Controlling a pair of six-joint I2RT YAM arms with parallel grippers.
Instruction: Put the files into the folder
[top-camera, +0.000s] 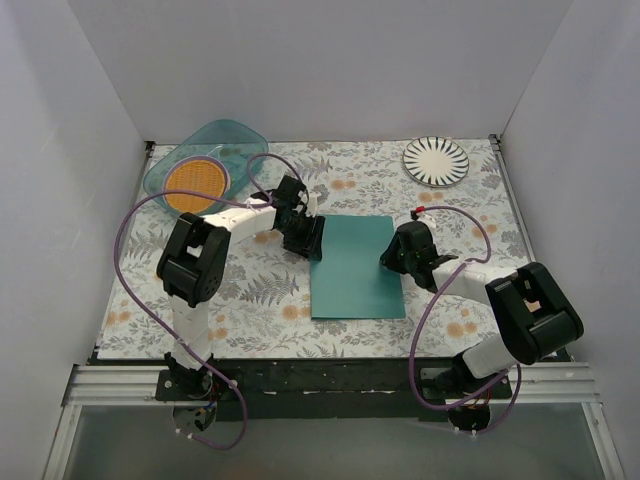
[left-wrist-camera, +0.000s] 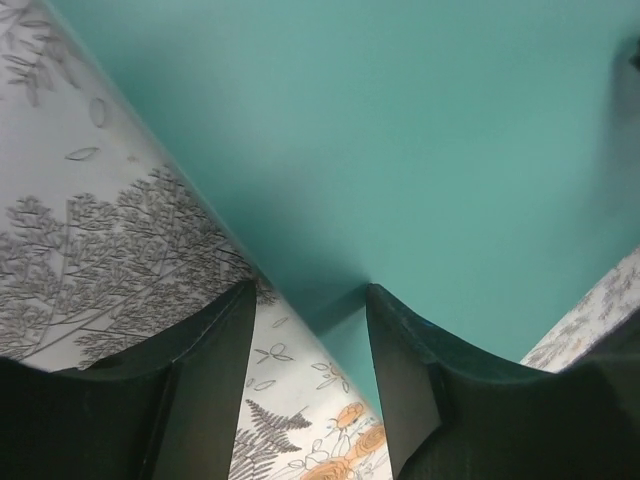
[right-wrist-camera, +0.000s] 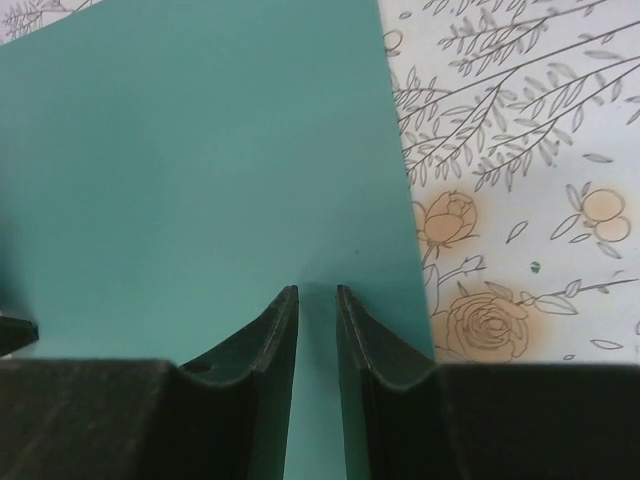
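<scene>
Flat and closed at the middle of the floral tablecloth (top-camera: 250, 300): the folder (top-camera: 355, 267), plain teal cover up, long edges running away from the arm bases. No files to be seen in any view; possibly already under the cover, possibly out of sight, not to be told. At the left edge, the left gripper (left-wrist-camera: 310, 300), fingers apart and straddling the cover's edge, probably to catch or steady it. At the right edge, the right gripper (right-wrist-camera: 317, 295), fingers drawn almost together with only a slit between, low over the cover; impossible to tell whether nipping it or only pressing. Well apart at the back, a translucent bowl (top-camera: 240, 135) left and a striped plate (top-camera: 436, 160) right.
</scene>
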